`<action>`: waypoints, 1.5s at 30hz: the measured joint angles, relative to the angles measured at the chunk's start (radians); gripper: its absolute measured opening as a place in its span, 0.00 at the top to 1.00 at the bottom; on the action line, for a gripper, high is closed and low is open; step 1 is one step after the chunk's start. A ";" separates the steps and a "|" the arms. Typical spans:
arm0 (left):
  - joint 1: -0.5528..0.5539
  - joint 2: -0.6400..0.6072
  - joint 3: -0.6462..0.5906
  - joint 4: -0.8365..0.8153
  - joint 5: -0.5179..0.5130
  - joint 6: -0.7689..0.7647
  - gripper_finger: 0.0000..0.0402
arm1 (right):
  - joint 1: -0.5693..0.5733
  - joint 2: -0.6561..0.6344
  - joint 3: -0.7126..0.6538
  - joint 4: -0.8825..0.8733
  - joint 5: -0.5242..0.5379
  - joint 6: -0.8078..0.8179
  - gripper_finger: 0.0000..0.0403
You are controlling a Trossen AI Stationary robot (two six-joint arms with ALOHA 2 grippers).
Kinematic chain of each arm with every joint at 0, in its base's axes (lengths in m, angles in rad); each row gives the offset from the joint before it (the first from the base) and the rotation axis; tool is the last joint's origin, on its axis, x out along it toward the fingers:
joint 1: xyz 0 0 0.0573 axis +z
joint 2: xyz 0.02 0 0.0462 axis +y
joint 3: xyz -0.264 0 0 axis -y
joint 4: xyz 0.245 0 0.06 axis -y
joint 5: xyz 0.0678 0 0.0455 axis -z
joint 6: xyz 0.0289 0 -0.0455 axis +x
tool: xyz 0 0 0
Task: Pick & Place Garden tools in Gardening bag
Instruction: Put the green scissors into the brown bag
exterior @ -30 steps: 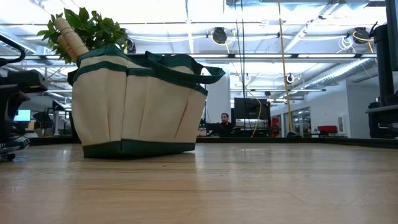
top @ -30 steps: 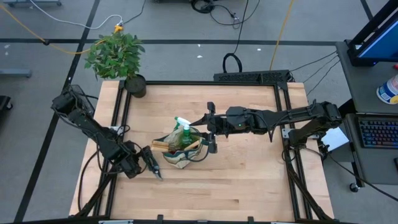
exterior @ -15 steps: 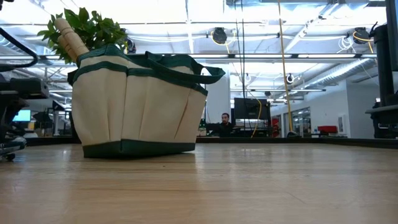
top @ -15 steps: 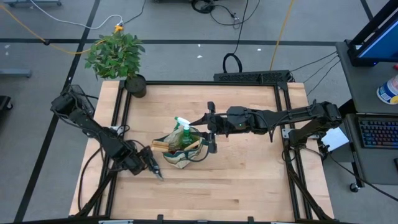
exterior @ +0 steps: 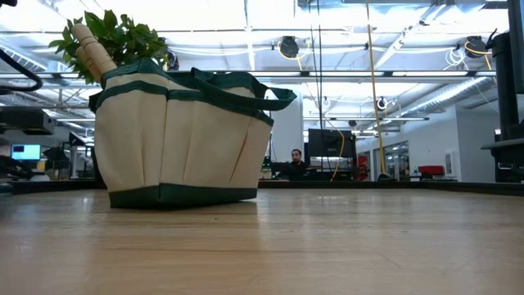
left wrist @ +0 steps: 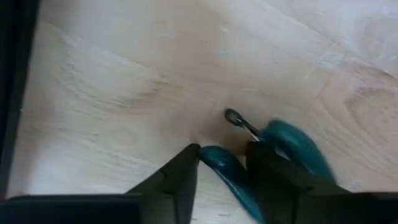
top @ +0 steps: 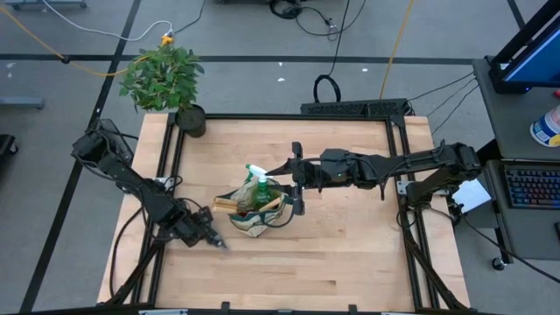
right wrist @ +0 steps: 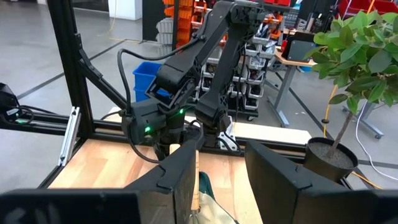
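A beige gardening bag [top: 254, 214] with green trim stands mid-table, also in the low view [exterior: 180, 139]. From it stick up a green spray bottle [top: 259, 182] and a wooden tool handle [exterior: 92, 47]. Pruning shears with teal handles [left wrist: 295, 146] lie flat on the table's near left. My left gripper [top: 213, 239] points down on them and is closing around one handle. My right gripper [top: 293, 179] hangs level above the bag's right side, open [right wrist: 222, 152], with nothing between its fingers. My left gripper is closing its two fingers around one teal handle of the shears [left wrist: 217, 167], near the end with the metal catch [left wrist: 235, 116]. The fingers come from above, pointing down. The other handle lies outside the fingers, and the shears rest flat on the table.
A potted green plant [top: 164, 77] in a black pot [top: 190, 120] stands at the table's far left corner. A black frame rail [top: 166, 175] runs along the table's left edge, close to my left arm. Bare wood lies to the near side and right of the bag.
My left gripper has partly closed around one handle of the shears. The bag and my right gripper have kept still.
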 joint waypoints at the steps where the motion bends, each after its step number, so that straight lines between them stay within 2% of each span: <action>1: 0.000 0.000 0.000 0.000 -0.001 -0.001 0.67 | 0.000 0.000 0.000 0.000 0.000 0.000 0.68; 5: 0.000 0.000 0.000 -0.007 -0.015 -0.004 0.75 | 0.000 0.000 0.000 0.000 0.000 0.000 0.68; 18: 0.000 0.000 0.000 -0.012 -0.095 -0.029 0.91 | 0.000 0.000 0.000 0.000 0.000 -0.001 0.68; 24: 0.000 0.000 0.000 -0.020 -0.126 -0.035 0.89 | 0.000 0.000 0.000 0.000 0.000 -0.003 0.68; 31: 0.002 -0.002 -0.003 -0.065 -0.202 -0.039 0.92 | 0.000 0.000 0.000 0.000 0.000 -0.008 0.68; 40: 0.003 0.003 -0.015 -0.139 -0.291 -0.036 0.79 | 0.000 0.000 0.000 0.000 0.000 -0.008 0.68; 45: 0.004 -0.004 -0.019 -0.144 -0.301 -0.033 0.73 | 0.000 0.000 0.000 0.000 0.000 -0.002 0.68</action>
